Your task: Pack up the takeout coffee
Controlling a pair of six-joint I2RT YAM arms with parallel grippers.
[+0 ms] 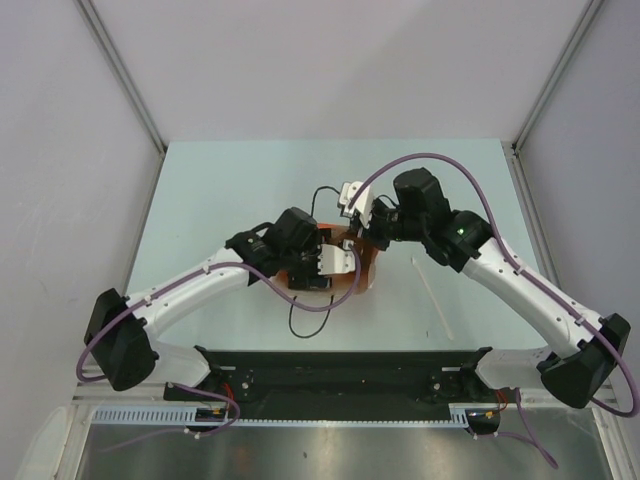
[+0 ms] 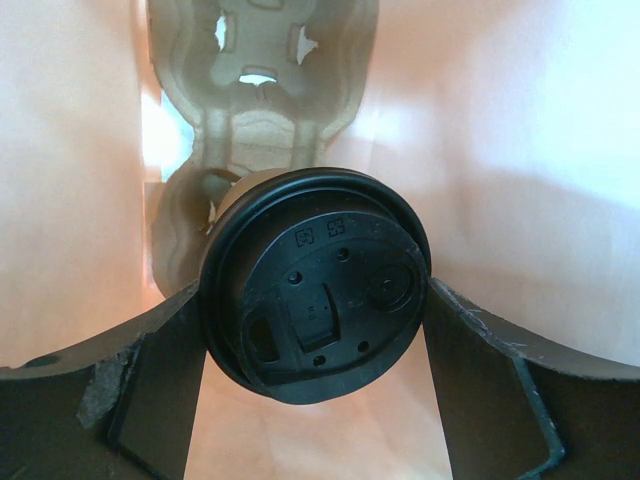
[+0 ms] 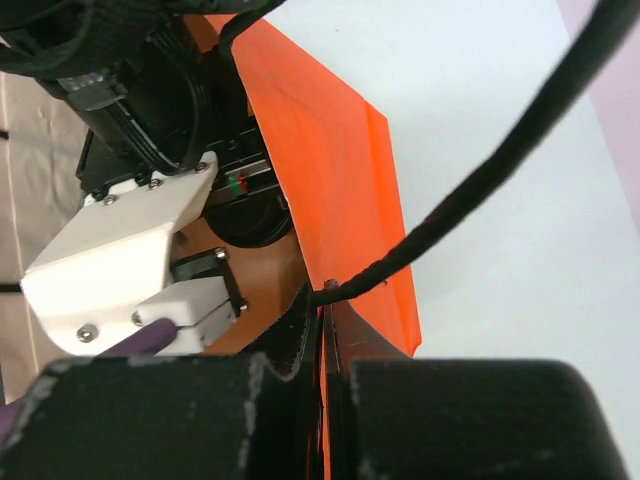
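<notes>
The takeout coffee point(image 2: 315, 285) fills the left wrist view: a black lid on a tan cup, held above a pulp cup carrier point(image 2: 270, 100) inside the orange bag point(image 2: 500, 150). My left gripper point(image 2: 312, 300) is down in the bag point(image 1: 368, 265), and its fingers point(image 2: 160, 380) press on both sides of the lid. My right gripper point(image 3: 325, 305) is shut on the bag's rim point(image 3: 340, 160), right where a black cord handle point(image 3: 500, 170) comes out. From above, both grippers meet over the bag, left point(image 1: 320, 262) and right point(image 1: 358, 240).
The bag stands mid-table point(image 1: 220, 200). Its other cord handle point(image 1: 310, 325) loops toward the near edge. A thin white stick point(image 1: 435, 295) lies to the right of the bag. Grey walls close in the left, right and far sides.
</notes>
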